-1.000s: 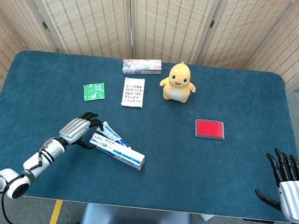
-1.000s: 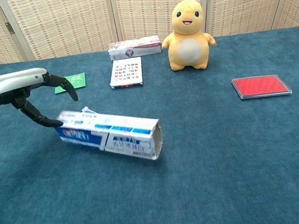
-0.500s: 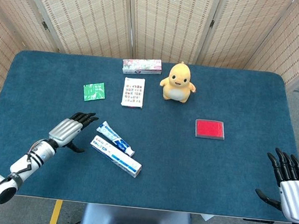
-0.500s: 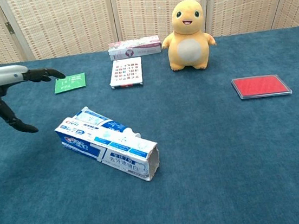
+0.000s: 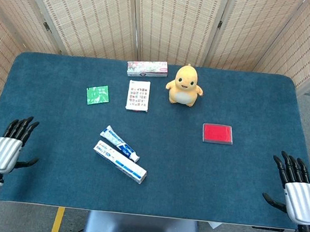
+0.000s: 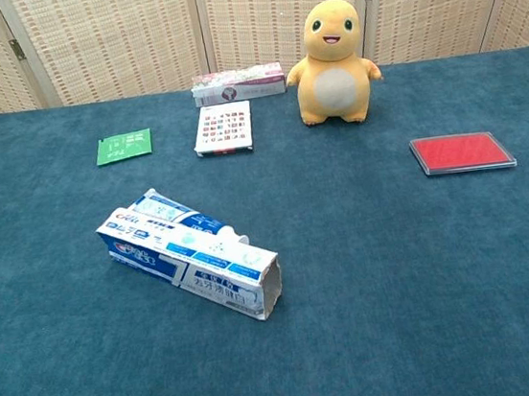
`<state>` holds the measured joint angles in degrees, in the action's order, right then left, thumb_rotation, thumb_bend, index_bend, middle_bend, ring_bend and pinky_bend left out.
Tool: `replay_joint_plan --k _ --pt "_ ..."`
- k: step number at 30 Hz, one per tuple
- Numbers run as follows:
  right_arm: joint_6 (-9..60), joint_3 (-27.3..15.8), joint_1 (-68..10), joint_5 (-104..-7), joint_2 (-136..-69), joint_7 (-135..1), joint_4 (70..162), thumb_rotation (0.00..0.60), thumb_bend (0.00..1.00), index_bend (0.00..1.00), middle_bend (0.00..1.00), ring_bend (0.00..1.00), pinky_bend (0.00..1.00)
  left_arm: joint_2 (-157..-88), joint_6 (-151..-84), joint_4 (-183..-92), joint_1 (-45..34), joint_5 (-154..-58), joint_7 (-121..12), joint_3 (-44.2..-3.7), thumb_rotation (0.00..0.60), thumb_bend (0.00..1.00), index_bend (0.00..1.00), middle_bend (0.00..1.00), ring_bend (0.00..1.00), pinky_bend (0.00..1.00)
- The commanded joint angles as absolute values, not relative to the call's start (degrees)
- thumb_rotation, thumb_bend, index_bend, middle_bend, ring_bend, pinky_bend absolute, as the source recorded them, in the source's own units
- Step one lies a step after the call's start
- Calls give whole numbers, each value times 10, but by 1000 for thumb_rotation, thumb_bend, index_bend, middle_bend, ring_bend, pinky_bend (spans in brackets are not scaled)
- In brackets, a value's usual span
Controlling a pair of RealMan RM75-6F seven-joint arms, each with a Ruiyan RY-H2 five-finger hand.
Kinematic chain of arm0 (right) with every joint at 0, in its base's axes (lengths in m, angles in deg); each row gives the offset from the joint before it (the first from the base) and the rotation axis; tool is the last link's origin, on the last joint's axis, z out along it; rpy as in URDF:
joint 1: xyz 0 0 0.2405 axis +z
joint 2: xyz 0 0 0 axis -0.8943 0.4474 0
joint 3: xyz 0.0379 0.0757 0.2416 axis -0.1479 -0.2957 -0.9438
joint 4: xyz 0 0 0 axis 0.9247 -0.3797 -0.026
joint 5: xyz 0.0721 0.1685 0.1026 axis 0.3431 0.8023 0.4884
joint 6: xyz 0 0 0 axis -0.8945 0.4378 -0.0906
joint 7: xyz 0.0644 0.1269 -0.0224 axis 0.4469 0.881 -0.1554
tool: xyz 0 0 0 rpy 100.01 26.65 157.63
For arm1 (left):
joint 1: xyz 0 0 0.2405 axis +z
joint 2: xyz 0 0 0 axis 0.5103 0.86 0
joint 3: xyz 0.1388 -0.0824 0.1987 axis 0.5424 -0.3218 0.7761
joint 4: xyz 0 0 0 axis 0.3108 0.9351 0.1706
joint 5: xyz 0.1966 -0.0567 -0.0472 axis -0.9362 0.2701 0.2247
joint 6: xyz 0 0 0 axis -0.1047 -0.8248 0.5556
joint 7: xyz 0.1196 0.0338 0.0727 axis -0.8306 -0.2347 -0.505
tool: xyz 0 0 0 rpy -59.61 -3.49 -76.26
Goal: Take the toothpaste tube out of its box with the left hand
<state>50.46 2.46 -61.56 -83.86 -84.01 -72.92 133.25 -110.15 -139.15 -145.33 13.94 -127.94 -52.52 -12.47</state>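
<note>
The blue and white toothpaste box point(image 5: 122, 162) point(image 6: 188, 268) lies on the table left of centre, its open end toward the front right. The toothpaste tube point(image 5: 118, 142) point(image 6: 183, 223) lies outside the box, right behind it and alongside, touching it. My left hand point(image 5: 9, 147) hovers open at the table's front left edge, far from both, holding nothing. My right hand point(image 5: 294, 186) stands open at the front right edge. Neither hand appears in the chest view.
A yellow plush toy point(image 5: 185, 86) stands at the back centre, with a pink box point(image 5: 147, 68) and a printed card point(image 5: 139, 95) to its left. A green packet point(image 5: 97, 95) lies at the back left. A red flat case point(image 5: 217, 133) sits right of centre.
My left hand let go of the box and drew back left to the table's front edge. The tube and box settled side by side. The right hand barely moved.
</note>
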Motion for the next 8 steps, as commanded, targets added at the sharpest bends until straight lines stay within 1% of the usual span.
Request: replay_joint_plan --k 1,4,8 --pt "497 23 -612 -833 -842 -739 1337 600 107 0 0 0 0 -1104 -1429 -1461 175 -1310 -555 -111 600 163 0 0 0 0" --pt "499 25 -613 -838 -842 -742 1340 600 107 0 0 0 0 -1089 -1408 -1479 174 -1318 -541 -103 600 164 0 0 0 0" --pt "501 28 -614 -841 -840 -738 1340 600 107 0 0 0 0 -1086 -1402 -1488 177 -1325 -553 -107 600 164 4 0 0 0"
